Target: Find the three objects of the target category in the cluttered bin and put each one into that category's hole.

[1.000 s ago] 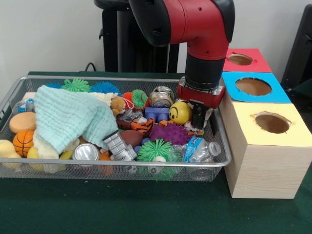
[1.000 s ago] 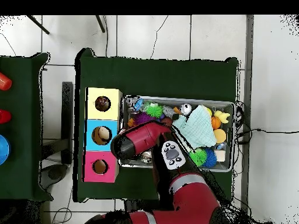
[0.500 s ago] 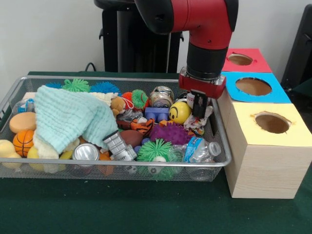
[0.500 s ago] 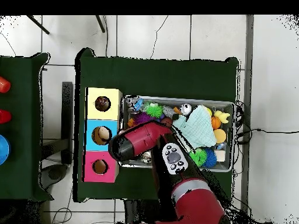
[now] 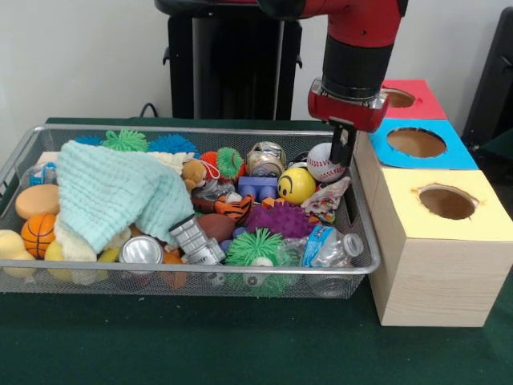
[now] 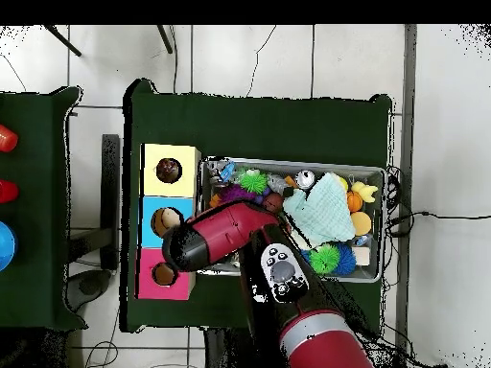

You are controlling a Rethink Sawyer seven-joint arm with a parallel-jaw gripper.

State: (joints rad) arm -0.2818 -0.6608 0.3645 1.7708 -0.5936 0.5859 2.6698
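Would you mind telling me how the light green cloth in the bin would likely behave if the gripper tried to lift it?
The light green cloth drapes in folds over toys, so it is probably floppy and light. Pinched, it would likely sag and might drag neighbours such as the basketball.

Red arm (image 5: 361, 16) with black wrist sleeve and red collar.

Robot lab: pedestal arm (image 5: 361, 40), tiled floor (image 6: 259, 57).

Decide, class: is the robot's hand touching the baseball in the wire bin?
Cannot tell. In the front view the hand overlaps the baseball's right edge, but whether it is touching or merely in front is unclear; overhead, the arm hides both.
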